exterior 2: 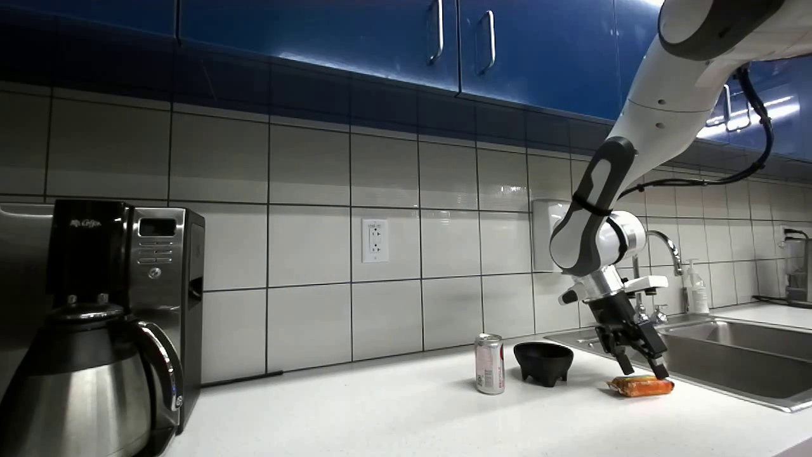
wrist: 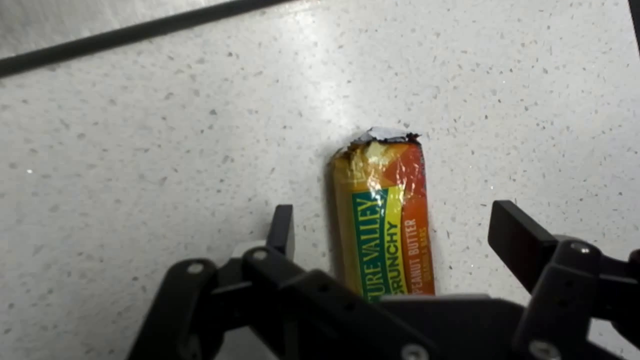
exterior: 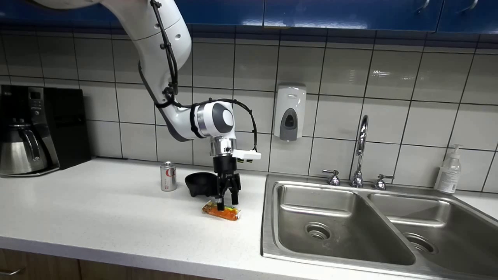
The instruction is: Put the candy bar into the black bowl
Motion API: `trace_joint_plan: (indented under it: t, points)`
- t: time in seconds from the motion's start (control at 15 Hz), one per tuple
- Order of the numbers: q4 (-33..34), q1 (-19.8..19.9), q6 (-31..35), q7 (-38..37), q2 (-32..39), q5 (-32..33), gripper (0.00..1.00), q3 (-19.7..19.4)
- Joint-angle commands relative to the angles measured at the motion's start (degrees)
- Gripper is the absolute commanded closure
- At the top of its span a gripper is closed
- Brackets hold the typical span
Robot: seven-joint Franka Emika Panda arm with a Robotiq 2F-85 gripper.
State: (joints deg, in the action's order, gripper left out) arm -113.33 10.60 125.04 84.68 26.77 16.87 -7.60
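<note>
The candy bar [exterior: 229,214] lies flat on the white counter in an orange wrapper, and it shows in both exterior views [exterior 2: 642,387]. My gripper [exterior: 227,203] is open and empty just above it; it also shows in the other picture from outside [exterior 2: 643,369]. In the wrist view the candy bar [wrist: 387,215] lies between the spread fingers of the gripper [wrist: 395,227], with a gap on each side. Its near end is hidden by the gripper body. The black bowl [exterior: 197,184] stands upright close behind the gripper, beside the can, and shows again [exterior 2: 543,363]. No contents show in it.
A silver-and-red can [exterior: 168,177] stands beside the bowl. The steel sink [exterior: 267,225] lies close to the candy bar on the side away from the can. A coffee maker [exterior 2: 95,266] stands at the counter's far end. A tiled wall with a soap dispenser [exterior: 290,112] rises behind.
</note>
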Motion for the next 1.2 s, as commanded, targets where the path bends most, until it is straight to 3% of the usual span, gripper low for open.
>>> trace_joint_plan:
  t: [0.0,0.13,0.2,0.33,0.73,1.13]
  points:
    - [2.1,1.4,-1.0,1.9,1.3,0.1,0.00,1.1]
    - [2.2,1.5,-1.1,2.0,1.5,-0.1,0.04,1.2]
    - [2.4,1.5,-1.2,2.0,1.6,-0.2,0.26,1.3]
    - [2.5,1.5,-1.2,2.0,1.8,-0.2,0.32,1.3]
    - [3.0,2.1,-1.4,2.5,2.1,-0.7,0.80,1.5]
    - [1.9,1.9,-1.0,1.6,1.2,-0.1,0.84,1.0]
